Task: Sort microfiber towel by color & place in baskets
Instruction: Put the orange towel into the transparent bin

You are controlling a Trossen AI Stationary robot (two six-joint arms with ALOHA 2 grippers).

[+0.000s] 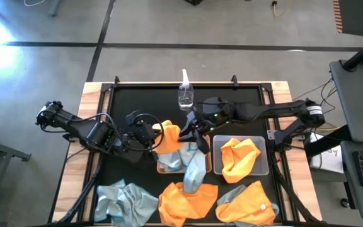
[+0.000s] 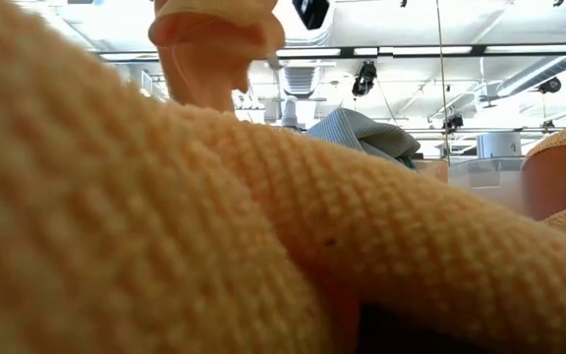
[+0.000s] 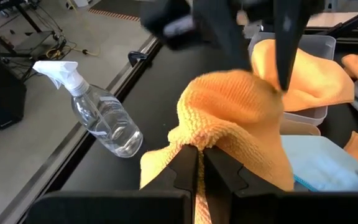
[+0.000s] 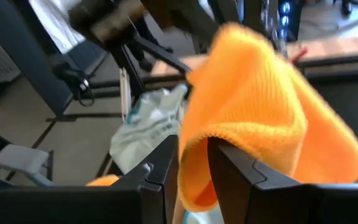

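Orange microfiber towel (image 1: 169,137): raised over tan-brown basket (image 1: 164,168), seemingly clear of it; left gripper (image 3: 201,163) and right gripper (image 4: 193,155) each clamped on a fold. Grey basket (image 1: 261,169): holds another orange towel (image 1: 237,159).

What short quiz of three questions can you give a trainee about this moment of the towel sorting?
1. True or false: both grippers grip the same orange towel.
2. Which colour of towel lies in the translucent grey basket? A) orange B) blue-grey C) none
3. Fill in: the clear spray bottle stands near the table's ____ edge in the high view, behind the grippers.

Key
1. True: the left gripper is shut on a fold of it, and the right gripper pinches another fold of the same cloth above the tan basket.
2. A: an orange towel fills it.
3. Far.
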